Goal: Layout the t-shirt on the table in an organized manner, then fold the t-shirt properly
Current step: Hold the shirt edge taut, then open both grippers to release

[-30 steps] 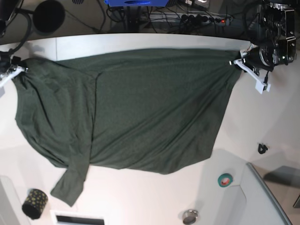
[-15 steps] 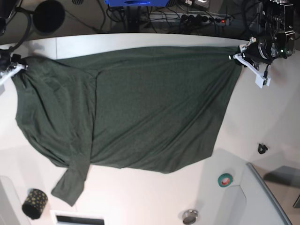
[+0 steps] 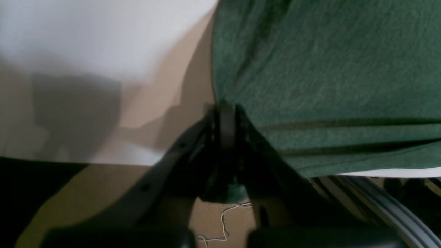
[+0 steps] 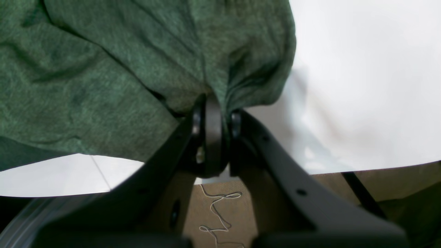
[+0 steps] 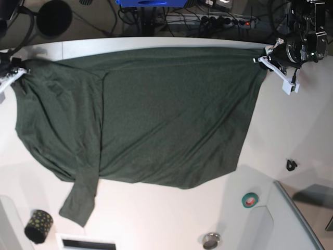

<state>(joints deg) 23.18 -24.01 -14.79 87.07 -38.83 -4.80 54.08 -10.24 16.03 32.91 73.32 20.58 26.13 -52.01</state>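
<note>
The dark green t-shirt (image 5: 156, 114) lies spread across the white table (image 5: 291, 125), its upper edge stretched along the table's far rim and one sleeve trailing toward the lower left. My left gripper (image 5: 263, 58) is shut on the t-shirt's top right corner; the left wrist view shows the black jaws (image 3: 225, 120) pinching the fabric (image 3: 327, 75). At the far left edge my right gripper (image 5: 18, 70) is shut on the opposite corner, with cloth (image 4: 120, 62) bunched between its jaws (image 4: 213, 117) in the right wrist view.
A dark dotted cup (image 5: 38, 225) stands at the lower left beside a white box (image 5: 86, 242). A teal tape roll (image 5: 250, 199), a small metal round (image 5: 210, 240), a black clip (image 5: 291, 165) and a grey raised tray (image 5: 299, 219) sit lower right. Cables lie beyond the far edge.
Both grippers have pulled the t-shirt's held edge further toward the table's far rim, and the whole shirt has slid that way and looks tauter.
</note>
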